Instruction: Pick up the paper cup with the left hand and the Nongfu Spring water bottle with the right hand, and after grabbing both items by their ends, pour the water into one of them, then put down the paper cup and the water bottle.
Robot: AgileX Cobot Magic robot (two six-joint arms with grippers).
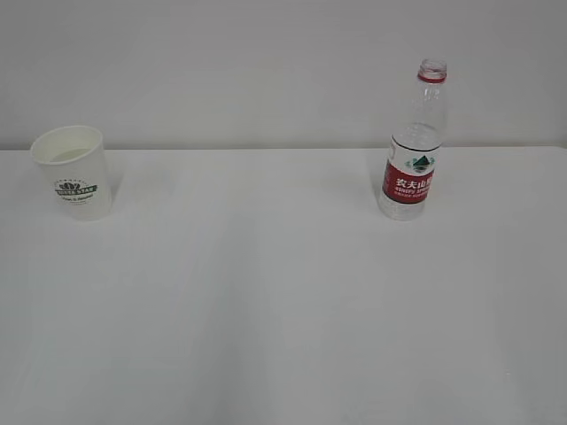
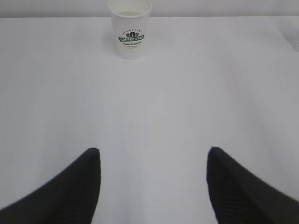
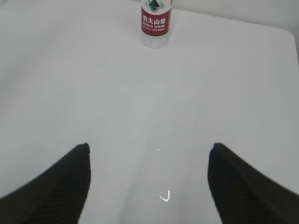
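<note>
The paper cup (image 1: 74, 173) is standing upright at the far left of the white desk (image 1: 266, 292), mouth up and logo facing the cameras; the Nongfu Spring water bottle (image 1: 413, 146) is standing upright at the far right, its neck uncapped as far as the exterior view shows, so it looks ready for pouring; the two are sitting well apart, each on the side of the arm meant to take it, which seems to be the reason for the layout. The left tool (image 2: 154, 186) is hanging back from the cup with its jaws spread wide and gripping nothing; the cup is lying straight ahead of it, far off. The right tool (image 3: 149, 186) is likewise gaping wide and empty, the bottle lined up roughly at centre ahead of it. Nothing else is lying on the desk between either tool and its target; only a plain pale wall (image 1: 266, 62) is standing behind. How much water is sitting in either vessel cannot be told.
</note>
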